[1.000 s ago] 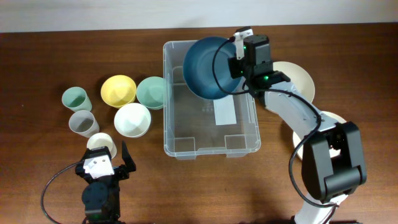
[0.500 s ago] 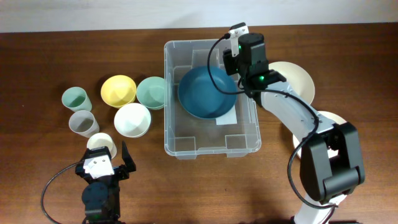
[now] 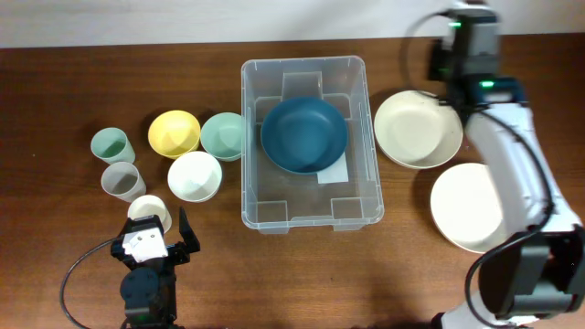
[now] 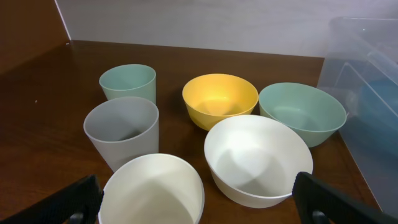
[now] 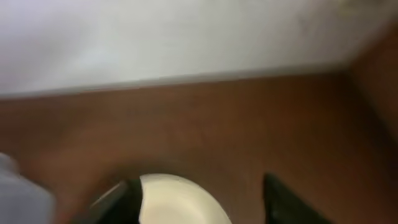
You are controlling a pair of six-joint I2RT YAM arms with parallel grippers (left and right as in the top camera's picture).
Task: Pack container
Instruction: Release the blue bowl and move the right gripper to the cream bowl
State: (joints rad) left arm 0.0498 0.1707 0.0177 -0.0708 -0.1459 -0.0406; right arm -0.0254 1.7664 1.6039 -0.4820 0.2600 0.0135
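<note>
The clear container (image 3: 249, 196) stands mid-table with a dark blue bowl (image 3: 303, 135) lying inside it, upright, over a white label. My right gripper (image 3: 464, 37) is up at the far right, beyond a cream bowl (image 3: 419, 128) and apart from the container. In the blurred right wrist view its fingers (image 5: 121, 199) stand apart, open, over that cream bowl's rim (image 5: 180, 202), holding nothing. My left gripper (image 3: 157, 233) rests at the near left, wide open, with a cream cup (image 4: 152, 190) low between its fingers (image 4: 74, 202).
Left of the container sit a yellow bowl (image 3: 174, 133), a green bowl (image 3: 222, 135), a white bowl (image 3: 194, 175), a green cup (image 3: 111, 144) and a grey cup (image 3: 121, 179). A cream plate (image 3: 471, 206) lies near the right edge.
The right gripper let the blue bowl down into the container, opened, and swung away to the far right over the cream bowl. The left arm has not moved.
</note>
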